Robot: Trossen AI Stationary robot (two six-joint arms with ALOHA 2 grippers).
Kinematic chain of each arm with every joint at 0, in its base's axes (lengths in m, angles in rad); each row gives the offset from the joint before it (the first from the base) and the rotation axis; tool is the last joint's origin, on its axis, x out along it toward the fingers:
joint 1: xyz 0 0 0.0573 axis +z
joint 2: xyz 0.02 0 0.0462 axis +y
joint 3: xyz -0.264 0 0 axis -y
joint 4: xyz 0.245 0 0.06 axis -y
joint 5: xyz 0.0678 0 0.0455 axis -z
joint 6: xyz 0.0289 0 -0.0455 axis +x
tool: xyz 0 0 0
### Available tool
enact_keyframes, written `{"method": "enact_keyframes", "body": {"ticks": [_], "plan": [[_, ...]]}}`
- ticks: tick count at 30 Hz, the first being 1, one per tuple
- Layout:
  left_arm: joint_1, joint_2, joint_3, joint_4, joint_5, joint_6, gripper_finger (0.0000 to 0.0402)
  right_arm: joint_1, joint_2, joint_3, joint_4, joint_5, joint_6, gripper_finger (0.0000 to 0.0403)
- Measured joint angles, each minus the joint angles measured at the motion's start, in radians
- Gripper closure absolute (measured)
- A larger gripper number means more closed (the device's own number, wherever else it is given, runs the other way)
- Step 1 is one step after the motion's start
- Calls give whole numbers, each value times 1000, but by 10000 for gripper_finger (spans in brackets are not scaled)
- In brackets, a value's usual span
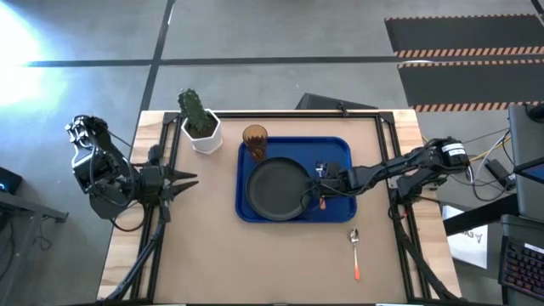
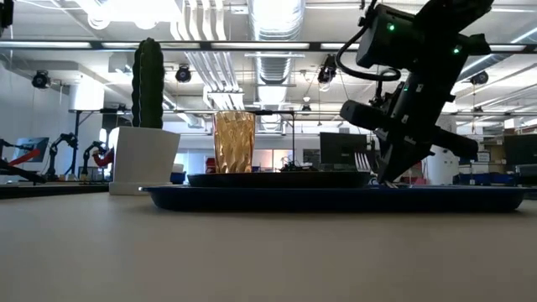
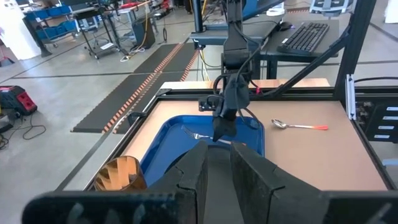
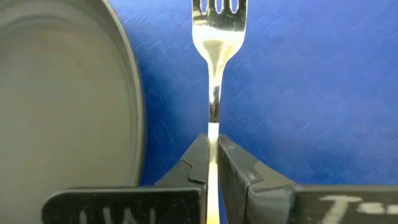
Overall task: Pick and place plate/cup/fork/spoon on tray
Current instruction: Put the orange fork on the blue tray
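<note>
The blue tray (image 1: 336, 153) lies mid-table. The dark plate (image 1: 276, 189) sits on it, and the amber cup (image 1: 254, 138) stands at its far left corner. My right gripper (image 1: 316, 192) is low over the tray, just right of the plate, shut on the fork (image 4: 216, 37). The spoon (image 1: 355, 251) lies on the bare table, on the near side of the tray's right end. My left gripper (image 1: 185, 180) waits open and empty, left of the tray. My right gripper pinches the fork's coloured handle between its two fingers, behind the tines. The fingers slant down from the table's right. The fork runs on ahead of them, tines (image 4: 217, 7) farthest from the gripper, beside the plate's rim (image 4: 134, 93). Whether it rests on the tray I cannot tell.
A white pot with a green cactus (image 1: 200, 127) stands on the table left of the tray's far left corner. Black frame rails run along the table's left and right sides. Bare tabletop lies on the near side of the tray.
</note>
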Motion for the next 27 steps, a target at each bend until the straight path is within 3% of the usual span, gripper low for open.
{"method": "enact_keyframes", "body": {"ticks": [27], "plan": [[0,1,-2,0,11,0,350,0,0,0,0,-31,22,394]]}}
